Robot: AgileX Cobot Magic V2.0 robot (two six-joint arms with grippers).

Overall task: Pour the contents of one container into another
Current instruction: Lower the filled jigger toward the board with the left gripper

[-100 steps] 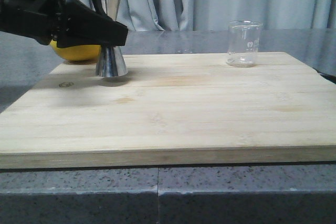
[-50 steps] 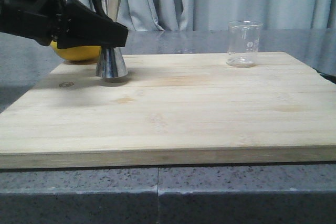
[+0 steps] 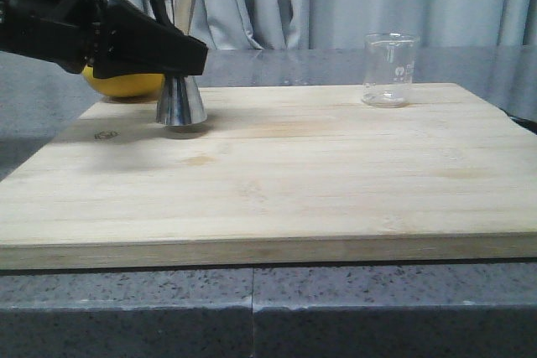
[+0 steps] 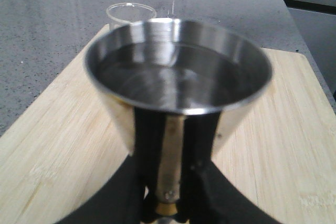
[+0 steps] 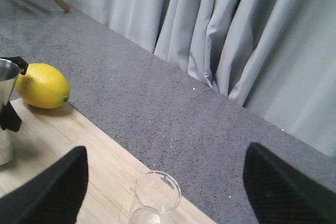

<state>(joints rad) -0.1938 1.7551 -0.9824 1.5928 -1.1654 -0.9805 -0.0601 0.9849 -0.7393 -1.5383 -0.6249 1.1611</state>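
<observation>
Since a second ago, the left gripper [image 3: 189, 58] and the jigger [image 3: 180, 102] it clamps have slid slightly toward the beaker [image 3: 390, 70], base still on the board [image 3: 277, 182]. Its fingers [image 4: 144, 135] pinch the narrow waist, the sound place to hold: slick, rigid steel would slip on the cones. Some liquid seems to lie in the upper cup, so it should stay upright. Well beyond the fingertips stands the beaker, light, brittle glass. The right gripper [image 5: 163, 182] hangs spread wide above it, holding nothing.
</observation>
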